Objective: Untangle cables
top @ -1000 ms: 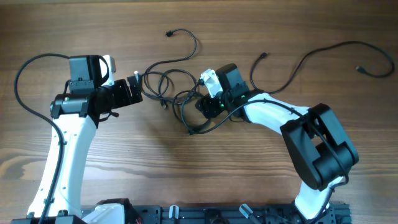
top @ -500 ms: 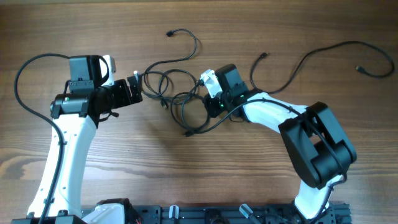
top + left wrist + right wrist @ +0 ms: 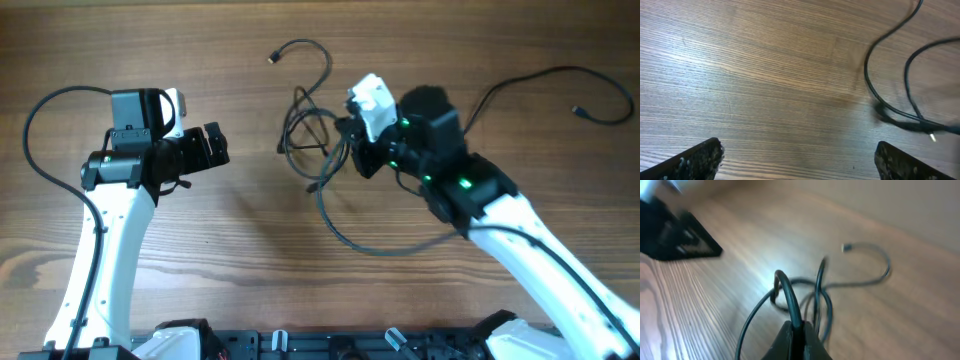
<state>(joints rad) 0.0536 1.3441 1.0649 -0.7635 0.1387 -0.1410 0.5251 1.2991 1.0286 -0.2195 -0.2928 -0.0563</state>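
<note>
The cables [image 3: 308, 128] lie as a loose black tangle at mid-table, and one plug end [image 3: 271, 55] points to the far left. My right gripper [image 3: 346, 150] is shut on one cable of the tangle. In the right wrist view that cable [image 3: 788, 291] rises from the pinched fingertips [image 3: 798, 332] in a loop, with the others hanging blurred behind it. The right arm's own wire loops toward the front. My left gripper [image 3: 216, 147] stands open to the left of the tangle, holding nothing. Its wrist view shows cable strands [image 3: 888, 107] off to the right, beyond the left gripper [image 3: 800, 162].
A separate black cable [image 3: 540, 76] curves across the far right of the wooden table [image 3: 250, 260], its plug end [image 3: 578, 110] near the right edge. The left arm's own thick wire [image 3: 40, 110] arcs at the far left.
The right gripper closed on a cable and rose up and to the right. It dragged the tangle away from the left gripper and the right arm's own wire swung forward in a loop. The left arm stayed put.
</note>
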